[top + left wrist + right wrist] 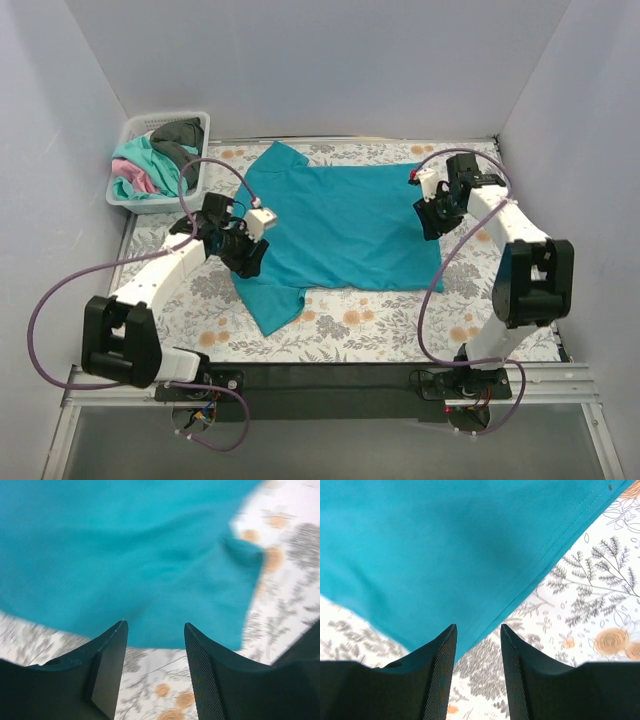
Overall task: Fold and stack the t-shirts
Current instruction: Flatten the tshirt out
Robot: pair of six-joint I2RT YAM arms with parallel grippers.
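Observation:
A deep teal-blue t-shirt (340,225) lies spread flat on the floral table cover, sleeves at the far left and near left. My left gripper (250,258) is open and empty, hovering over the shirt's left edge near the near sleeve; in the left wrist view (155,630) the teal cloth (130,555) lies just beyond the fingertips. My right gripper (428,222) is open and empty over the shirt's right hem; in the right wrist view (478,632) the hem corner (455,570) lies between the jaws. Mint-green, pink and dark grey shirts (160,160) sit bundled in a basket.
A white laundry basket (196,125) stands at the far left corner, on the table cover. The floral cover (400,320) shows bare in front of the shirt. White walls enclose the left, back and right sides.

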